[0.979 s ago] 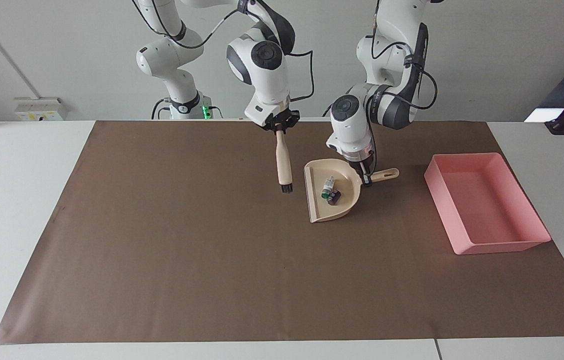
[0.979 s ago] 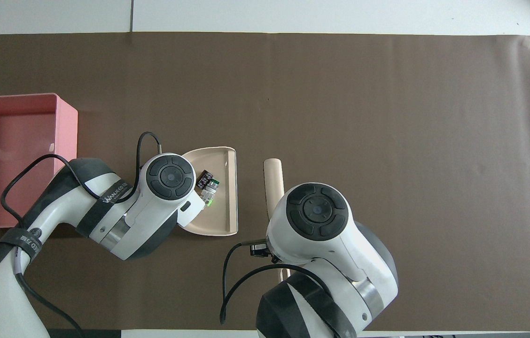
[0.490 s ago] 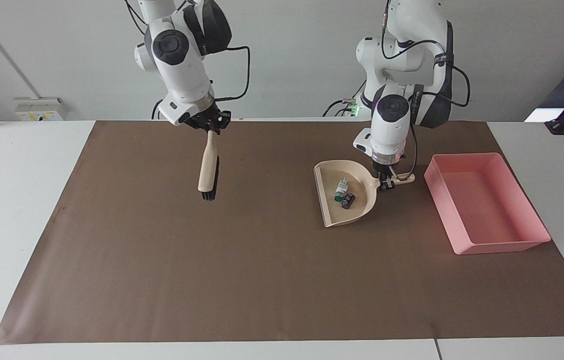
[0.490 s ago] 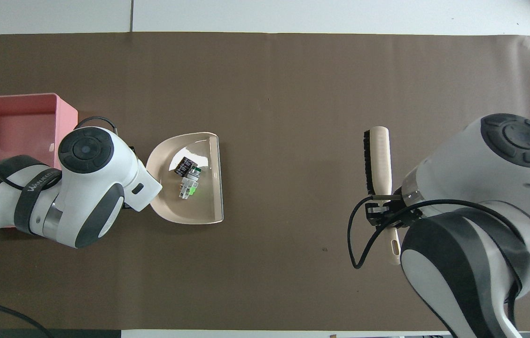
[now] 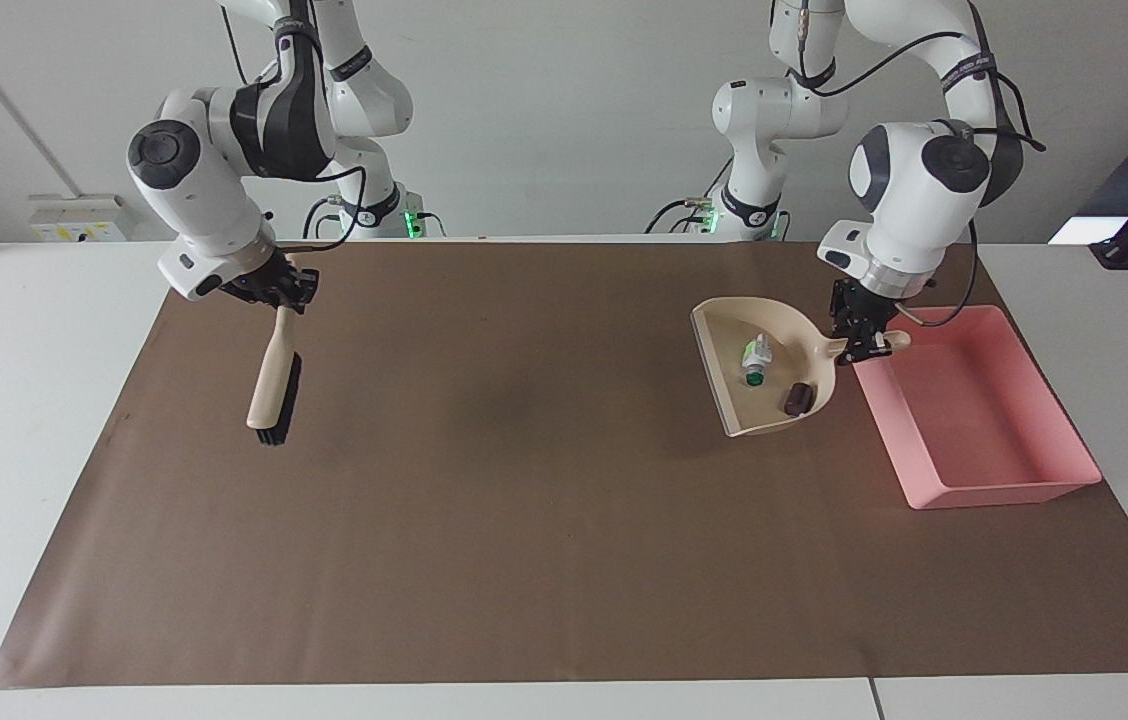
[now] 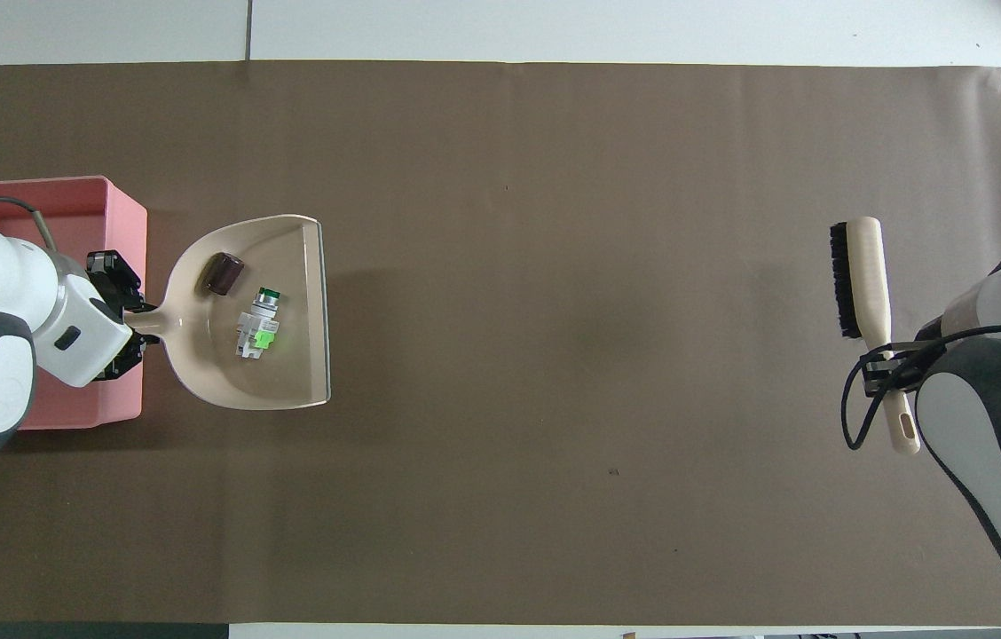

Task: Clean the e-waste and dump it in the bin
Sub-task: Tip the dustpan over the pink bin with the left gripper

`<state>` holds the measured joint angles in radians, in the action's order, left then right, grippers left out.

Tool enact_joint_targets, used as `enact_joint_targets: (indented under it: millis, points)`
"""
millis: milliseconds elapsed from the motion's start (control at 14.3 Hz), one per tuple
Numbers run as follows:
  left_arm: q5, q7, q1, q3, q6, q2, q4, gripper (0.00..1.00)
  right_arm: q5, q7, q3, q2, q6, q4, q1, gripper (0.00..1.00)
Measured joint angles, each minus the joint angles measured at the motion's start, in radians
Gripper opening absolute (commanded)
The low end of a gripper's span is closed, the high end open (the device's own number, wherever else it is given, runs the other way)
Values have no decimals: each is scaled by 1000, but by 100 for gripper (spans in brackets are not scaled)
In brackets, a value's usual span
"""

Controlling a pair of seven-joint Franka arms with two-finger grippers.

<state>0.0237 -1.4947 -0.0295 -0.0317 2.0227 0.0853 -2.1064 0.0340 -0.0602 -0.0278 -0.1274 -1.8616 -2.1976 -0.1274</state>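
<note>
Moved since a second ago: both arms have swung apart. The dustpan (image 5: 769, 365), then on the mat near mid-table, is now lifted and carried to the bin's edge; the brush (image 5: 273, 383) has gone out to the right arm's end of the table.

Left gripper (image 5: 862, 335): jaws closed on the dustpan's handle, over the bin's wall nearest mid-table. Pan is raised, tilted handle-low, its open lip pointing toward mid-table.

E-waste, inside the dustpan: white piece with green marks (image 5: 754, 360) mid-pan; dark cylinder (image 5: 798, 397), now apart from the white piece, lying against the curved back wall near the handle.

Bin (image 5: 1024, 492): pink tray at the left arm's end of the table, just beside the pan; nothing seen inside it.

Right gripper (image 5: 281, 297): jaws closed on the brush handle, bristles hanging down over the brown mat (image 5: 524, 560); this arm is still moving outward.

Judgement: sweeping looks finished; dumping is not yet done. The pan's open lip faces away from the bin, so it likely needs turning or carrying over the tray before tipping. The bin's wall under the handle is the only obstacle.
</note>
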Motion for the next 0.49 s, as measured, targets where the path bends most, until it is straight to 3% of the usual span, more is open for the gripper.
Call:
enact_joint_targets:
  millis: [490]
  points:
    - [-45, -450, 297, 8, -148, -46, 174, 0, 2, -96, -1, 53, -214, -112, -77, 0]
